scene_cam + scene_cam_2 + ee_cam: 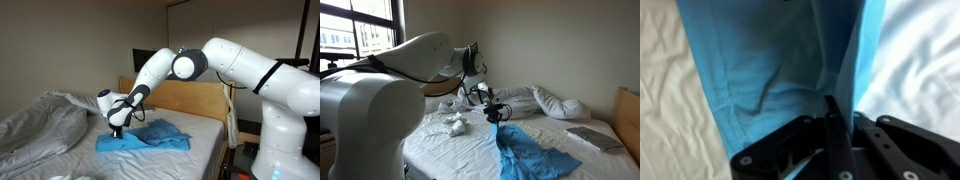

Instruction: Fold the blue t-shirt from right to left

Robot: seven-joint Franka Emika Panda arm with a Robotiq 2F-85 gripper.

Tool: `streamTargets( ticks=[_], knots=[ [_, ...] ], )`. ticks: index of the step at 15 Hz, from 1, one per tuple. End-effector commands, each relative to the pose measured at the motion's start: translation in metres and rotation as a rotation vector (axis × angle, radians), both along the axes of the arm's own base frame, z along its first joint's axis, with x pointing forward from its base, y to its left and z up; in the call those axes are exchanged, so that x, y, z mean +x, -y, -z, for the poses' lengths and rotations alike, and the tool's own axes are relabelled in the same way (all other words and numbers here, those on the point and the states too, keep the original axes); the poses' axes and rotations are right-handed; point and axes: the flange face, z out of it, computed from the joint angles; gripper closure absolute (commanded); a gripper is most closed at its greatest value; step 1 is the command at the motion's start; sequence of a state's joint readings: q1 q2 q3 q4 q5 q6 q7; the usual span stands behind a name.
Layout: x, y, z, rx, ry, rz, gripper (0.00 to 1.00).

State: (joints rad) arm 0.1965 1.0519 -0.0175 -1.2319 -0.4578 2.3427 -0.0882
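My black two-finger gripper (pixel 496 116) is pinched together on one edge of the bright sky-blue soft cloth t-shirt (pixel 535 152). In the wrist view the jaws meet on a raised crease of the blue fabric (pixel 760 70), with no gap showing between them. I hold an edge and not the middle so that this side can be carried across the rest of the shirt and laid over it. That is my reading of the fold asked for.

The shirt lies on the white-sheeted mattress (pixel 450 150) in front of the pale wooden headboard (pixel 190 97). Most of it is flat. The pinched part rises in a small peak to my fingertips at the end of the shirt farther from the headboard, so the cloth there is off the sheet. The rumpled grey duvet (pixel 40 120) is heaped farther out from my base than the shirt, and apart from it. The folded grey cloth (pixel 560 102) lies close by the headboard.

My arm reaches far out over the bed from its base, which stands beside the long side of the bed. The elbow is high and the forearm slopes down. The wrist is bent so the gripper (pixel 117 127) points almost straight down, low over the mattress.
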Motion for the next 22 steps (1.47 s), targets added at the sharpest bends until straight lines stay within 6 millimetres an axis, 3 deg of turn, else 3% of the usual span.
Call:
streamTargets(
  ticks=[1, 5, 13, 16, 22],
  knots=[
    [0.018, 0.053, -0.018, 0.154, -0.119, -0.036, 0.95],
    [0.017, 0.091, -0.015, 0.275, -0.313, -0.003, 0.96],
    [-0.02, 0.094, 0.002, 0.38, -0.768, 0.151, 0.94],
    [-0.023, 0.079, -0.017, 0.352, -0.813, 0.129, 0.93],
    [-0.017, 0.007, -0.046, 0.076, -0.707, 0.011, 0.93]
  ],
)
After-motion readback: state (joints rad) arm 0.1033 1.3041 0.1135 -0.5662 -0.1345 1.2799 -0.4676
